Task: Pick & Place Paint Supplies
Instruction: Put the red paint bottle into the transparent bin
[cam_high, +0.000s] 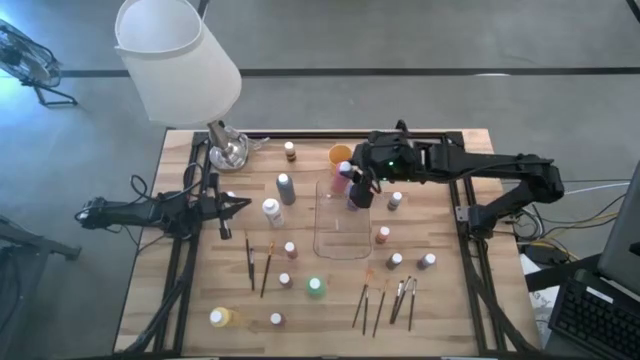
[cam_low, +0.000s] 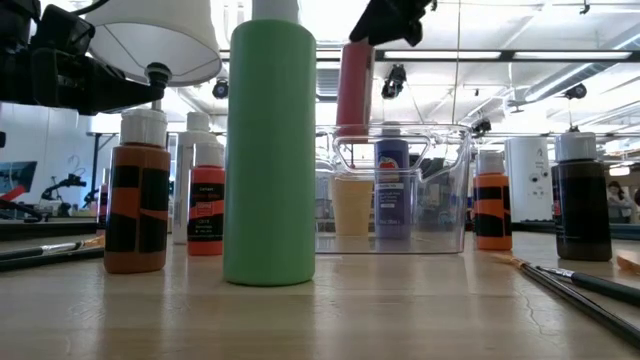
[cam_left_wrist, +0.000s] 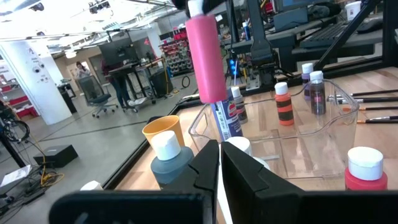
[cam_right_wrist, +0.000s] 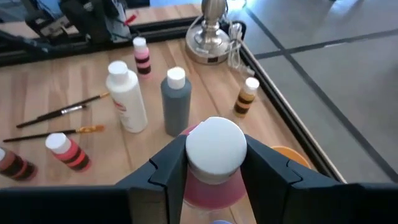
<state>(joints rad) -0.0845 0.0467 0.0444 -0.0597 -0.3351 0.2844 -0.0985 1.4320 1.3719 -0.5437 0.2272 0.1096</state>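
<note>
My right gripper (cam_high: 357, 183) is shut on a pink paint bottle (cam_low: 355, 85) with a white cap, held in the air over the far end of the clear tray (cam_high: 342, 235). A blue-labelled bottle (cam_low: 391, 185) stands upright inside the tray. My left gripper (cam_high: 243, 205) waits shut near the table's left side, beside a white bottle (cam_high: 271, 210). Many other small bottles stand upright on the table, among them a grey one (cam_high: 286, 188) and a green one (cam_high: 316, 288). Thin brushes (cam_high: 385, 300) lie flat near the front edge. My right gripper pinches the pink bottle at its white cap (cam_right_wrist: 215, 146), one finger (cam_right_wrist: 171, 165) on each side. The fingers slant down from above and from the table's right. The bottle hangs roughly upright below them, lifted clear, its pink body (cam_left_wrist: 205, 59) above the tray's rim.
An orange cup (cam_high: 341, 156) stands just beyond the tray's far end. A lamp with a white shade (cam_high: 180, 60) and a metal base (cam_high: 228, 150) takes up the far left corner. More brushes (cam_high: 255, 265) and a yellow bottle (cam_high: 222, 317) lie front left.
</note>
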